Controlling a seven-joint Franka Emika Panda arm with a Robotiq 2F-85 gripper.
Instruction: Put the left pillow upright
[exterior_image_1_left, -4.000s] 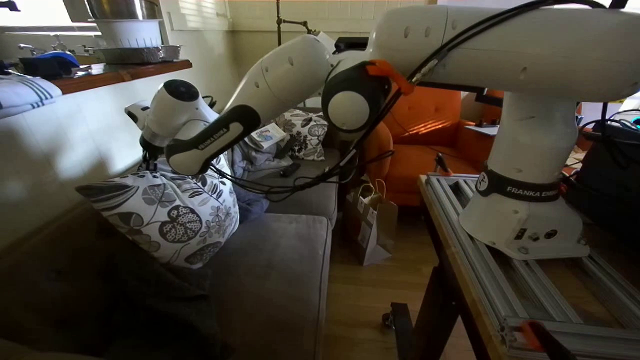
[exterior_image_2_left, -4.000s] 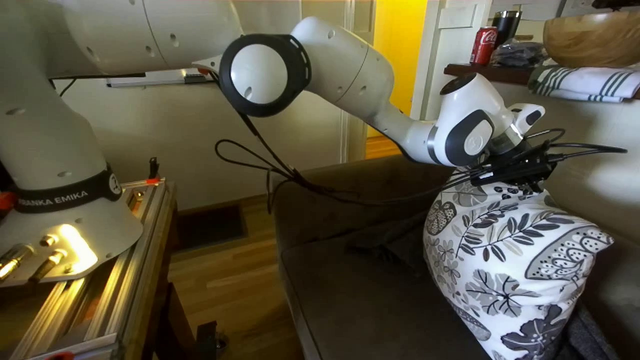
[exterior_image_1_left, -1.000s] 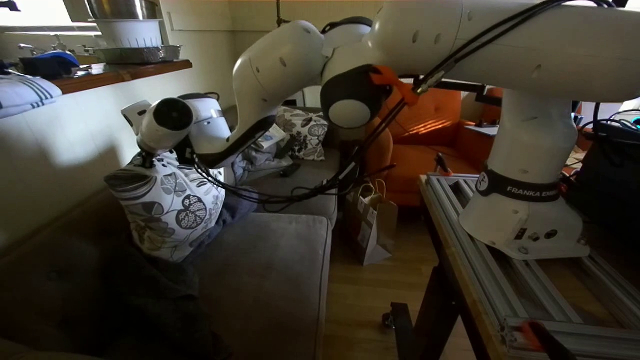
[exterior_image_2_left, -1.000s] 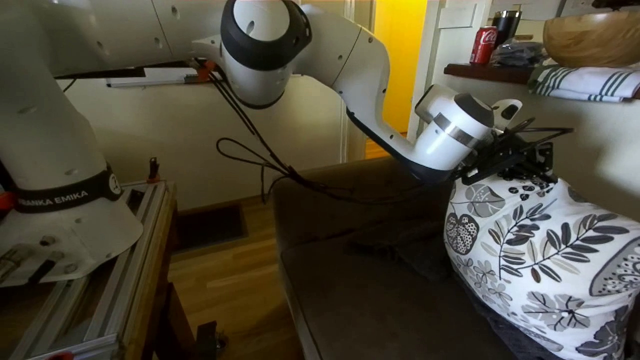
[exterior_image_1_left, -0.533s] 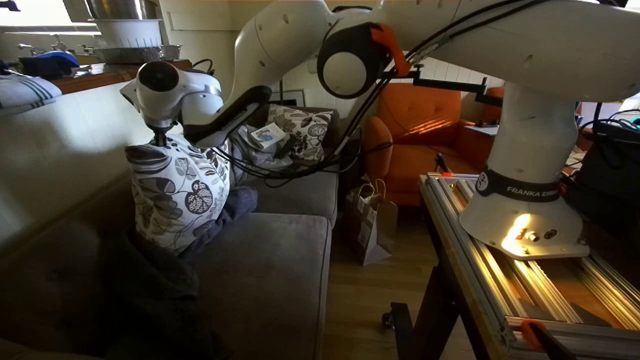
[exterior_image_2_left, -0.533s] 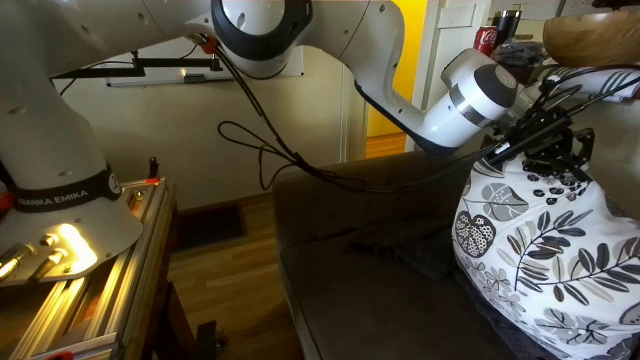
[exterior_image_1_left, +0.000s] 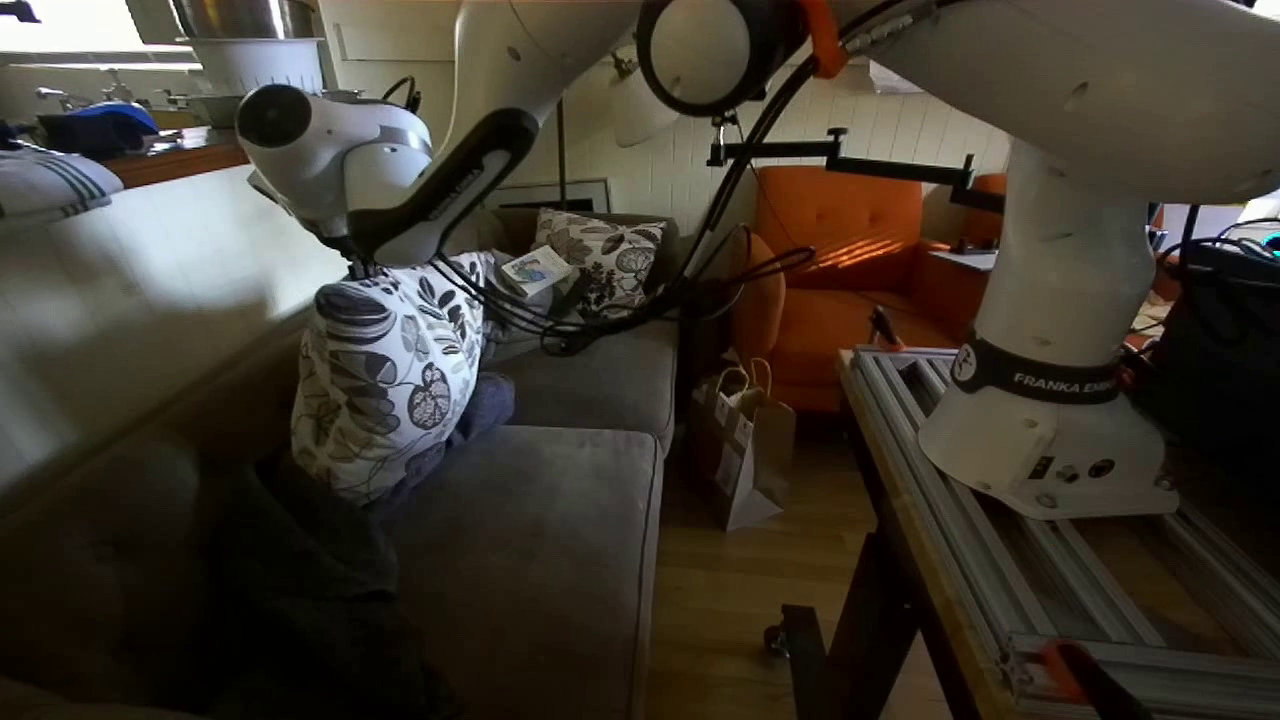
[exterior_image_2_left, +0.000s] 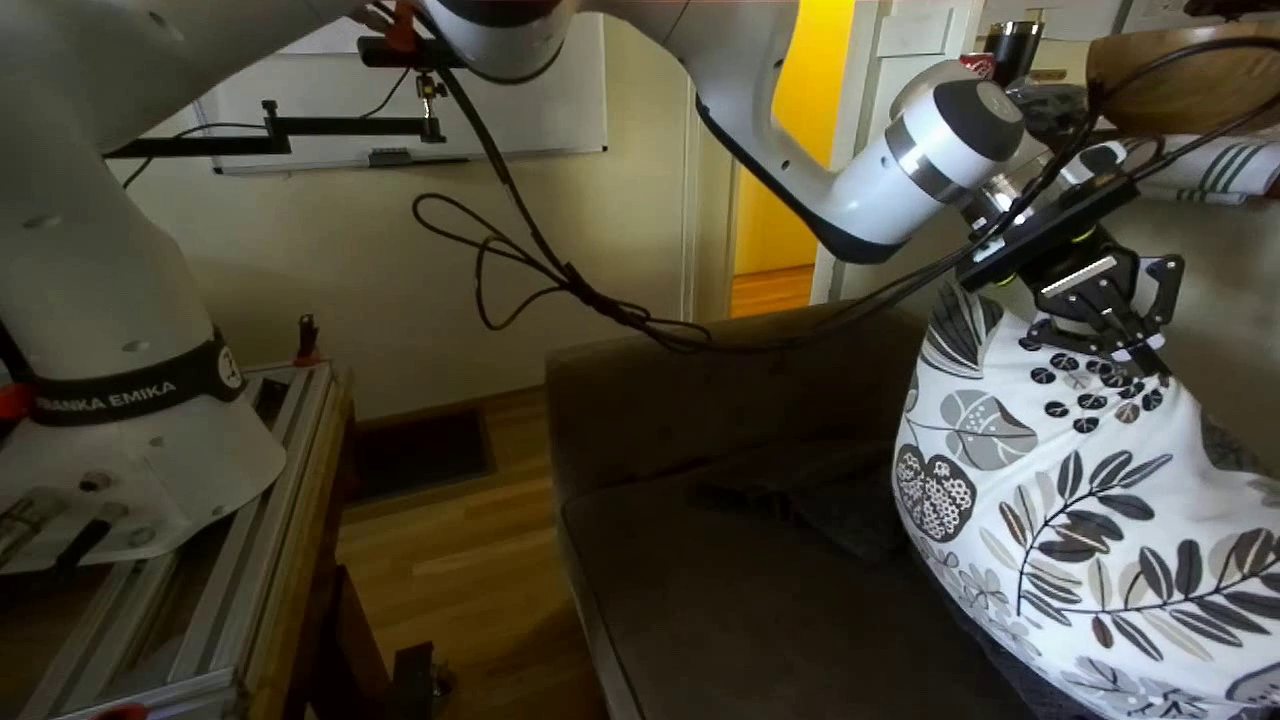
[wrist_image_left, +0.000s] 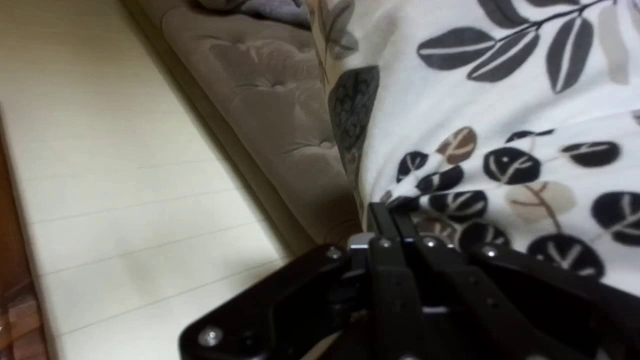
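The left pillow (exterior_image_1_left: 395, 375), white with a grey, black and tan leaf print, stands nearly upright on the brown sofa (exterior_image_1_left: 560, 530) near its back. It also shows in an exterior view (exterior_image_2_left: 1080, 520) and fills the right of the wrist view (wrist_image_left: 500, 115). My gripper (wrist_image_left: 392, 207) is at the pillow's top edge, its two black fingers almost together with fabric pinched and creased at the tips. In both exterior views the gripper (exterior_image_1_left: 365, 270) (exterior_image_2_left: 1145, 360) comes down onto the pillow's top from above. The pillow's far side is hidden.
A second patterned pillow (exterior_image_1_left: 605, 262), a book (exterior_image_1_left: 537, 270) and grey cloth lie farther along the sofa. A dark blanket (exterior_image_1_left: 310, 560) lies beside the pillow. The wall and wooden ledge (exterior_image_1_left: 185, 160) are behind the arm. A paper bag (exterior_image_1_left: 745, 450) stands on the floor.
My gripper has risen and moved along the sofa toward the second pillow, drawing the left pillow's top with it. The pillow has turned from a slanted pose to more upright.
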